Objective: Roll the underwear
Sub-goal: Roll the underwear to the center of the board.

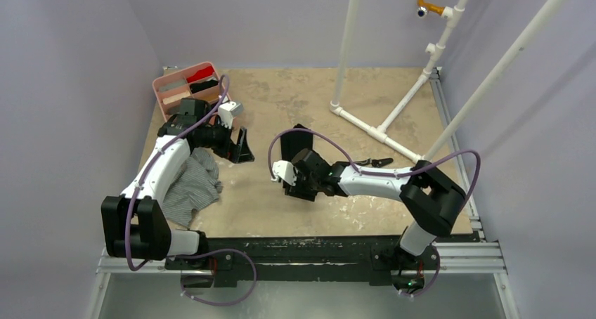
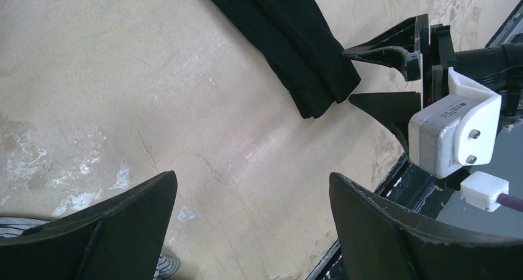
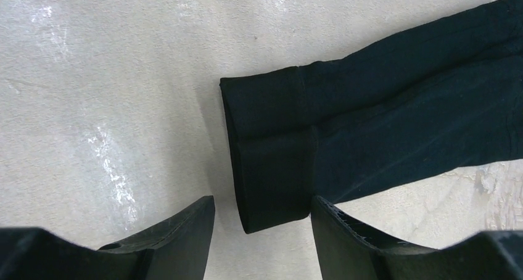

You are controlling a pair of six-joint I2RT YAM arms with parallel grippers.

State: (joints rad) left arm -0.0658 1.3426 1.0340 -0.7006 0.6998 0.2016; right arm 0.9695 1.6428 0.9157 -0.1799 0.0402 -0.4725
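The black underwear (image 3: pixel 345 126) lies on the table as a long folded strip (image 1: pixel 295 145). My right gripper (image 3: pixel 260 206) stands astride its near end with the jaws partly drawn in. The right fingertip (image 3: pixel 321 209) touches the cloth's corner, and a gap remains at the left fingertip. The left wrist view shows the same strip (image 2: pixel 290 45) with the right gripper (image 2: pixel 395 76) at its end. The grey striped underwear (image 1: pixel 193 182) lies crumpled beneath my left arm. My left gripper (image 2: pixel 251 181) hangs open over bare table, left of the strip (image 1: pixel 247 147).
A pink divided basket (image 1: pixel 184 87) with rolled cloths stands at the back left. Black-handled pliers (image 1: pixel 372 162) lie right of the black strip. A white pipe frame (image 1: pixel 379 129) crosses the back right. The table's dark front rail (image 1: pixel 316 252) runs along the near edge.
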